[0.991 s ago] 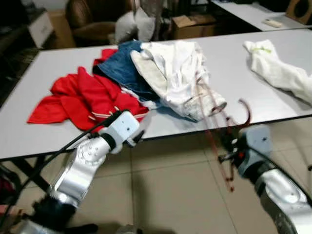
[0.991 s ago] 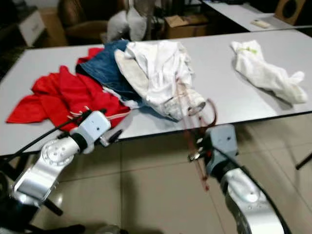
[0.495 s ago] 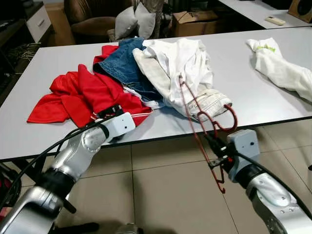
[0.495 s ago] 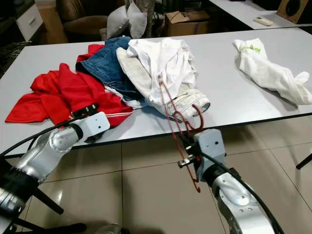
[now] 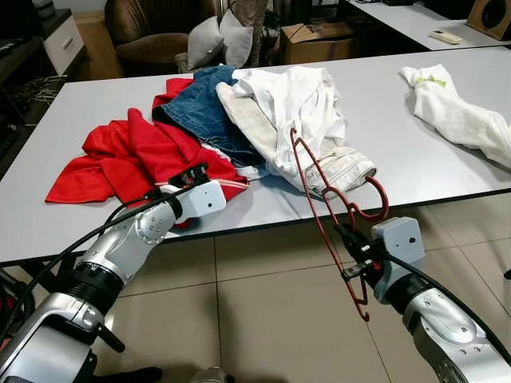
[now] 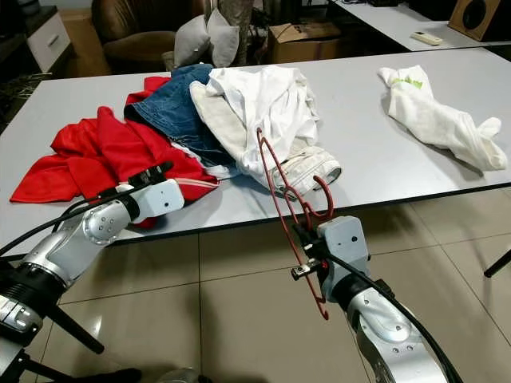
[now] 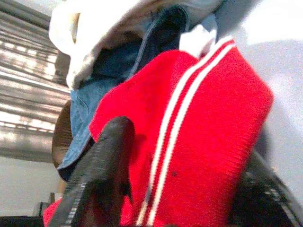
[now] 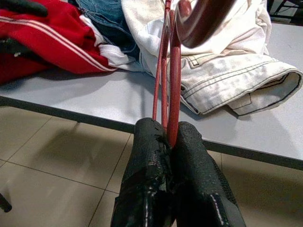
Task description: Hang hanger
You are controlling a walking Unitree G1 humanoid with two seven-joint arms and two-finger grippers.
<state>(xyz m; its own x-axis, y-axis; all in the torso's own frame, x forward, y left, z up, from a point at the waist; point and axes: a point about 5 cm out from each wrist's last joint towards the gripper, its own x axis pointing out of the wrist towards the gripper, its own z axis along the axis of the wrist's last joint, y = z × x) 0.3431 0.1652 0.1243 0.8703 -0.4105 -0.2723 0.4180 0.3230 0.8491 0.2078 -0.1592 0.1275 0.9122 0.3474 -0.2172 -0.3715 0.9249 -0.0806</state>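
My right gripper (image 5: 352, 249) is shut on a dark red hanger (image 8: 174, 80), held in front of the table's near edge above the floor. The hanger stands tilted, with its hook (image 5: 386, 198) toward the table and one end reaching up beside the white clothes (image 5: 291, 104). In the right wrist view both fingers (image 8: 150, 156) press the hanger's bar between them. My left gripper (image 5: 190, 175) is at the near edge of a red garment (image 5: 136, 155) on the table. It is open, with the garment's striped cuff (image 7: 199, 127) between its fingers (image 7: 106, 161).
The grey table (image 5: 399, 136) carries a heap of red garment, blue jeans (image 5: 200, 112) and white clothes, plus a separate white cloth (image 5: 459, 116) at the right. Behind it stand a brown armchair (image 5: 152, 32) with cushions and a cardboard box (image 5: 319, 40). Tiled floor (image 5: 255, 319) lies below.
My left gripper has moved slightly at the red garment's cuff. My right gripper still holds the hanger, which now stands steadier and sharper.
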